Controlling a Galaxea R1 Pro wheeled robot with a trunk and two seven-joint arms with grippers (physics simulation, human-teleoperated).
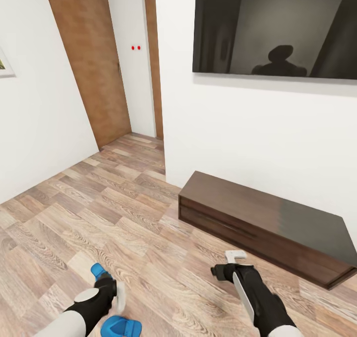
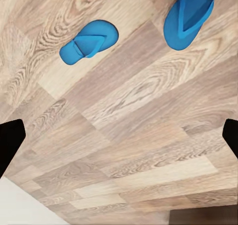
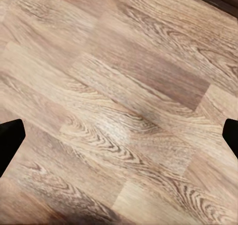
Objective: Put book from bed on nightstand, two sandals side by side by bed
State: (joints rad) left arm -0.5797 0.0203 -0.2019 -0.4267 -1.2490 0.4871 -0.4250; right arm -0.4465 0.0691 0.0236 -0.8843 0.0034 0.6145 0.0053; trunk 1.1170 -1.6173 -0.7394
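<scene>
Wood-plank floor (image 1: 99, 213) runs between white walls toward a brown door (image 1: 91, 59), with a dark screen (image 1: 275, 27) on the wall above a low dark-brown cabinet (image 1: 267, 223). Both blue sandals lie on the floor beneath the left arm — one sandal (image 2: 89, 41) apart from the other sandal (image 2: 191, 14), toes angled differently. Left end effector (image 2: 119, 135) hangs over planks by the sandals, fingers spread wide and empty — right end effector (image 3: 119, 135) likewise, released over bare floor.
</scene>
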